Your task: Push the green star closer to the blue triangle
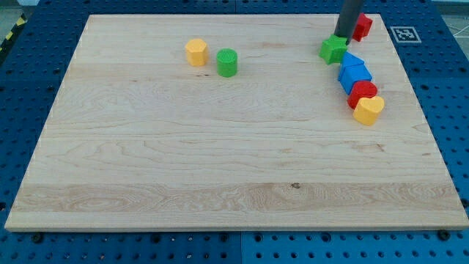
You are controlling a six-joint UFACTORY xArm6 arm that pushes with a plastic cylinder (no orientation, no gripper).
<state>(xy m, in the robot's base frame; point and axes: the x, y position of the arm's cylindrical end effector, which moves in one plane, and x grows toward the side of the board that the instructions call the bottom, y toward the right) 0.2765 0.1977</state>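
Claw: none fitted; rod tip (342, 36) touching far edge of green star (333, 50), far right. No clear long axis or pointing to star. Blue triangle (351, 60) just right, touching; blue block (355, 75) nearer. Pale wooden worktop (220, 161) on blue pegboard (22, 66).

One raised view, angled down, whole wooden board (220, 147) framed
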